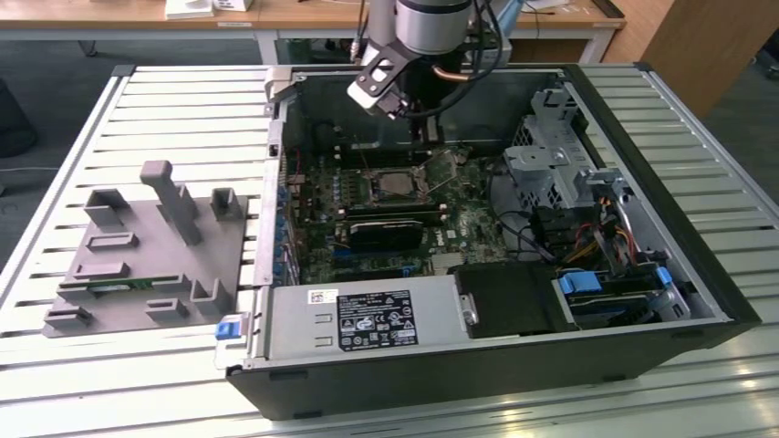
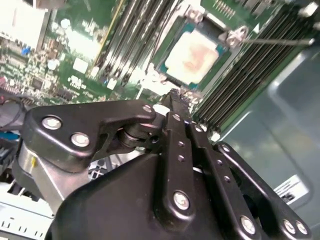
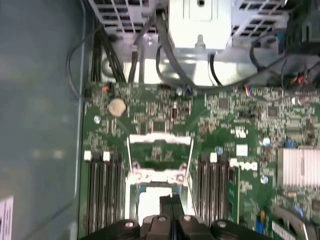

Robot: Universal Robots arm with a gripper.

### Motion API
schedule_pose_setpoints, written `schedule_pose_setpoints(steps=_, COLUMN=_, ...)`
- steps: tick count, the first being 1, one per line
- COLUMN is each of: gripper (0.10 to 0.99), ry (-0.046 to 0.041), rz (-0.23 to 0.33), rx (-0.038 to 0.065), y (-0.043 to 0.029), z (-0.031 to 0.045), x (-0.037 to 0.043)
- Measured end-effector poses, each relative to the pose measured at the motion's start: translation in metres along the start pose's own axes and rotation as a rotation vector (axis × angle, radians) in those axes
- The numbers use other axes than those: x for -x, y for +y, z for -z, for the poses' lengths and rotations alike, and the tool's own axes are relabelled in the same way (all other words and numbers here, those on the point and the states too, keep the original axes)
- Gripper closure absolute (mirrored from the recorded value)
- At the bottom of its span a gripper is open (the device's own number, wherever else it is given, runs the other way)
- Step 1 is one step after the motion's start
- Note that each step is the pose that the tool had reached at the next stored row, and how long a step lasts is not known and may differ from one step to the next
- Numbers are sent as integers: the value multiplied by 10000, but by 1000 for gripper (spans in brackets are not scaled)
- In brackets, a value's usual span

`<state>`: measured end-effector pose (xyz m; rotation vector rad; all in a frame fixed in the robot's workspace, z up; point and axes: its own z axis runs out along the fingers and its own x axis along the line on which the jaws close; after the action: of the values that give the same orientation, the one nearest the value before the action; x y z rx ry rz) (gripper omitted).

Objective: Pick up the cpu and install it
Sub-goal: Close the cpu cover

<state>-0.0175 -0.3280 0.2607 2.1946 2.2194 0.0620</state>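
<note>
On the worktop (image 1: pixel 182 100), exterior view's left: grey fixture (image 1: pixel 146 246) is standing | centre: cpu (image 1: pixel 392 185) is lying in its socket inside the computer case (image 1: pixel 718 292) | just beside: claw (image 2: pixel 175 95) is hovering, fingers seemingly together, empty

A pale slatted metal counter (image 1: pixel 159 109) spreads wide below the fingers (image 1: pixel 422 132). Well beyond them stands a wooden desk (image 1: pixel 316 14) on white legs. A wooden panel (image 1: pixel 688 46) rises farther off toward the exterior view's right, over dark grey floor (image 1: pixel 182 50). The light is even and bright.
</note>
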Motion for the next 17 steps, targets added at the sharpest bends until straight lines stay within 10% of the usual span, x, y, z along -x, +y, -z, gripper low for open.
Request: schedule_pose_setpoints(steps=17, gripper=980, ry=-1, rz=-1, rx=-72, y=350, z=-79, x=-132)
